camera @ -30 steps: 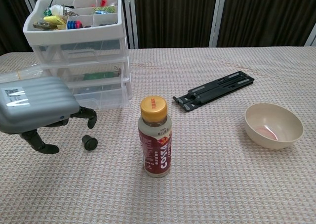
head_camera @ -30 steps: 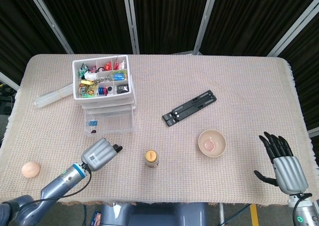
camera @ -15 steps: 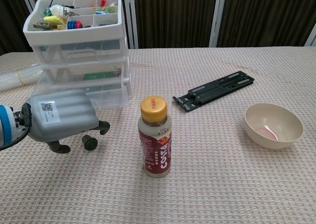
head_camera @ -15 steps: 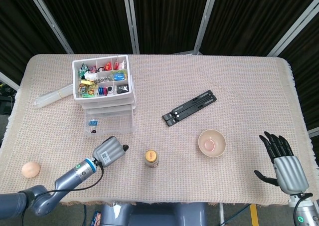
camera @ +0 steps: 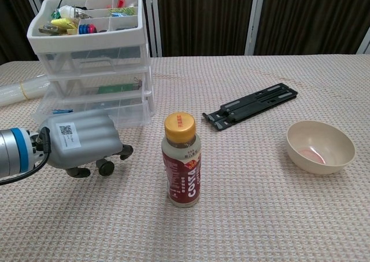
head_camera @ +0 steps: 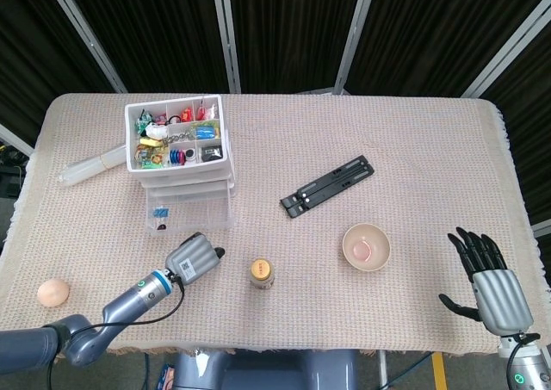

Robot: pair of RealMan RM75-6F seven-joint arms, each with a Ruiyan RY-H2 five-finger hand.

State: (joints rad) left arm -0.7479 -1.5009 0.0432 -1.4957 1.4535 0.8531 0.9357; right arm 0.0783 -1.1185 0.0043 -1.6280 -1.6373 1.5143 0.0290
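Left hand point(camera: 81, 144) sits low over the counter point(head_camera: 362, 132), just in front of the drawer unit point(head_camera: 181, 162) — palm down, fingers curled under, nothing in them. Its fingertips point(camera: 105, 168) rest on or just above the cloth; can't tell which. Same hand in the head view point(head_camera: 191, 256): directly below the drawer unit's bottom drawer, close to its front but apart from it.

Bottle point(camera: 181, 160) with the yellow cap stands upright, to the right of the drawer unit's front and just right of the left hand, not touching it. In the head view point(head_camera: 262, 272) only the cap and shoulder show.

Right hand point(head_camera: 489, 282) — far right of the drawer unit, near the counter's front corner, fingers spread wide, holding nothing. Not visible in the chest view.

Other items, all placed off the drawer unit:
- Bowl point(camera: 319, 146) — well to the right, past the bottle, something pinkish inside.
- Black folding stand point(head_camera: 327, 186) — right of the unit, lying flat, angled.
- Egg point(head_camera: 52, 293) — front-left of the unit, near the counter's front edge.
- Clear tube-like item point(head_camera: 90, 165) — lying against the unit's left side.

Top tray of the drawer unit holds small coloured bits in compartments.
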